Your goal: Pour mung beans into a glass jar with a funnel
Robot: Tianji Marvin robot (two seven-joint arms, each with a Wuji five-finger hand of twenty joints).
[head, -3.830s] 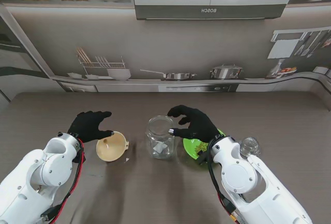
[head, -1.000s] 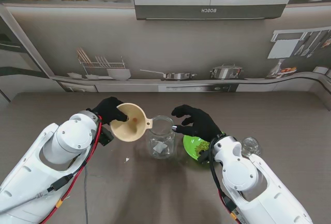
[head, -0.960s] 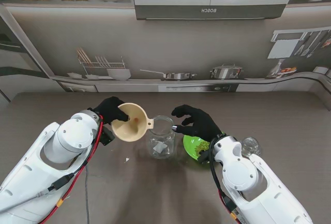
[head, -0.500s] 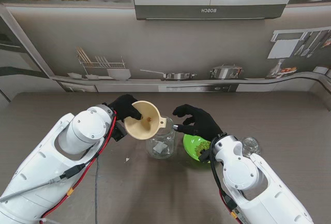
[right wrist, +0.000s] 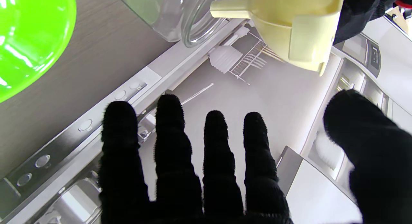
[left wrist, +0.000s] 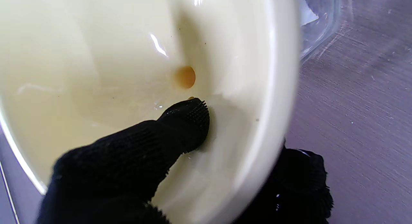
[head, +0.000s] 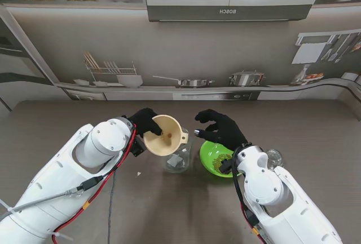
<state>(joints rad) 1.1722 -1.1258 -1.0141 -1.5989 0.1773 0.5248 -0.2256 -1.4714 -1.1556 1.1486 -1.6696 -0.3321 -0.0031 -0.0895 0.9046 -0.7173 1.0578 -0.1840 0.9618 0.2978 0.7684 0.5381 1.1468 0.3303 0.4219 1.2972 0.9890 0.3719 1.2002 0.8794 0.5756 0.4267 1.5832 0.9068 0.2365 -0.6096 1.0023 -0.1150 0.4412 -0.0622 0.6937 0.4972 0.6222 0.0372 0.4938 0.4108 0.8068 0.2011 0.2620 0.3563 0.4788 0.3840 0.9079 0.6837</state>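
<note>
The left hand [head: 145,122] is seen pinching a cream funnel [head: 164,136] by its rim, thumb [left wrist: 180,127] pressed inside the bowl, the funnel tilted over the mouth of the glass jar [head: 176,160] on the table [head: 67,125]. Just right of the jar, a green bowl [head: 214,158] of mung beans is stood, above which the right hand [head: 223,129] is held empty with fingers [right wrist: 167,127] spread.

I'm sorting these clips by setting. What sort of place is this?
It looks like a mock kitchen set up for a robot: the wall behind the wooden table seems to be a printed backdrop showing a range hood, a dish rack and pots.
</note>
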